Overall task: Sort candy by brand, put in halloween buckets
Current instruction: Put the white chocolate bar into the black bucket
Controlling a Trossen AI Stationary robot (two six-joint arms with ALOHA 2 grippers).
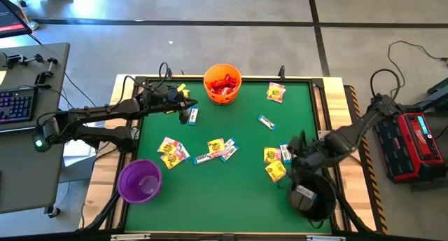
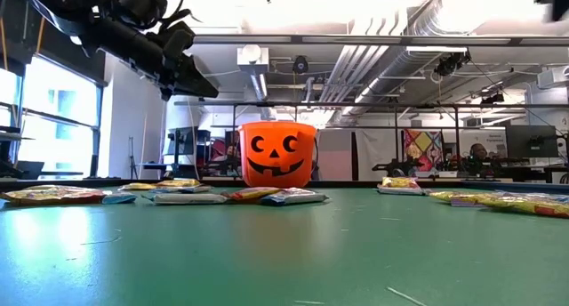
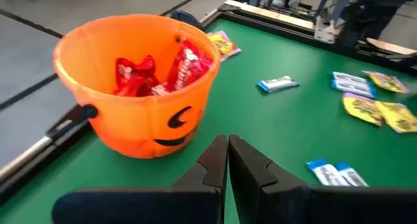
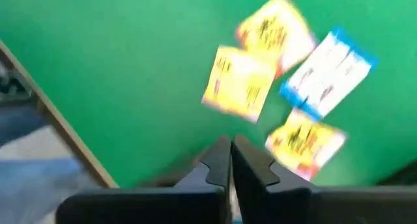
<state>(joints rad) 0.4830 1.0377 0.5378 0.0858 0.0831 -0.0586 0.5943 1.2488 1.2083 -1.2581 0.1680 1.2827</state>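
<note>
Tabletop: green mat in a wooden frame, centre of the high view; concrete floor around it.
Orange bucket: upper centre of the high view, near the top edge of the mat; black pumpkin face; red candy inside.
Purple bucket: lower left of the high view, at the mat's left edge.
Black bucket: lower right of the high view, at the mat's right edge; a white-blue packet lies inside.
Loose candy, centre-left: yellow and white-blue packets clustered on the mat, between the purple bucket and the middle.
Loose candy, right: yellow packets with a white-blue one just beside them, near the black bucket.
Loose candy, upper right: one yellow packet and, below it, a single white-blue packet.
Left pincer: upper left of the mat, just beside the orange bucket; fingers pressed together, nothing between them.
Right pincer: lower right, above the mat near the yellow packets; fingers closed together, holding nothing.
Desk with keyboard: far left of the high view.
</note>
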